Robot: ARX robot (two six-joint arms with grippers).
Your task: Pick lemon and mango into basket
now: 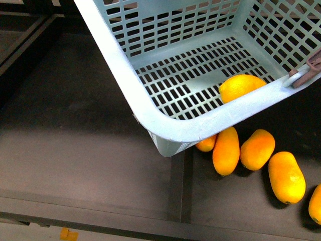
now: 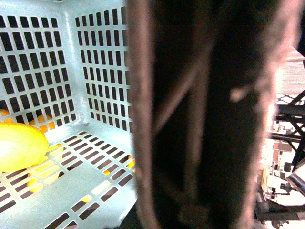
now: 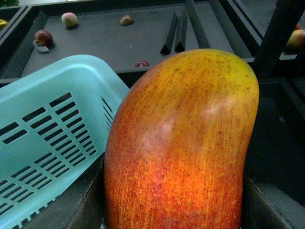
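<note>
The pale teal basket (image 1: 165, 125) is held up and tilted above the dark shelf, with one corner toward me. The yellow lemon (image 1: 241, 86) lies on its slotted floor; it also shows in the left wrist view (image 2: 19, 145). My left gripper is shut on the basket's brown handle (image 2: 209, 114), which fills that view as a blur; the fingers themselves are hidden. My right gripper is shut on the red-orange mango (image 3: 183, 148), which fills the right wrist view and hides the fingers. The basket's rim (image 3: 57, 71) is just beside the mango.
Several plain yellow-orange mangoes (image 1: 226, 150) lie on the dark shelf under and beside the basket. A raised divider (image 1: 186, 186) crosses the shelf. In the right wrist view, small fruits (image 3: 69, 19) lie on a farther dark tray with dividers (image 3: 174, 36).
</note>
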